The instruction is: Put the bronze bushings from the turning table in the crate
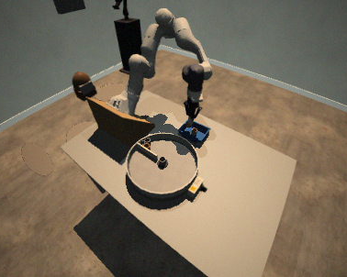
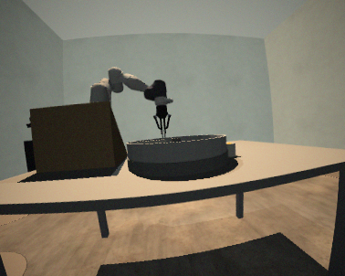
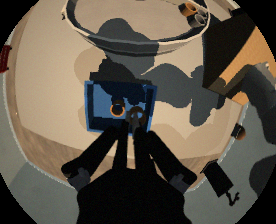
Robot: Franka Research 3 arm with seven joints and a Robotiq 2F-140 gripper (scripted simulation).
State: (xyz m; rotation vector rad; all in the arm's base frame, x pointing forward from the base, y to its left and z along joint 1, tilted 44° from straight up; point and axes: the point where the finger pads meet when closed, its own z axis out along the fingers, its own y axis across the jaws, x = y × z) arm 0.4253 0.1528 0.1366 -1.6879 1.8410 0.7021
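Looking from above, see one crate at 1–2 o'clock of turning table, one bronze bushing inside. Note tool pinched narrow on second bronze bushing, over crate. At 11 o'clock on turning table, count one bronze piece, at least one steel bushing.

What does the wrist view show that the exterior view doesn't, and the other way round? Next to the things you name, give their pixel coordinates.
Only the wrist view: the blue crate [image 1: 209, 131] [image 3: 87, 107] and the bronze bushing [image 1: 194, 131] [image 3: 117, 116] inside it.
Only the exterior view: the ceiling [image 2: 162, 18] and the small box with an orange top [image 1: 196, 188] [image 2: 231, 150].
Both: the gripper [image 1: 190, 120] [image 2: 163, 135] [image 3: 131, 117], turning table [image 1: 197, 167] [image 2: 176, 153] [image 3: 139, 47] and brown panel [image 1: 119, 120] [image 2: 71, 137] [image 3: 261, 45].
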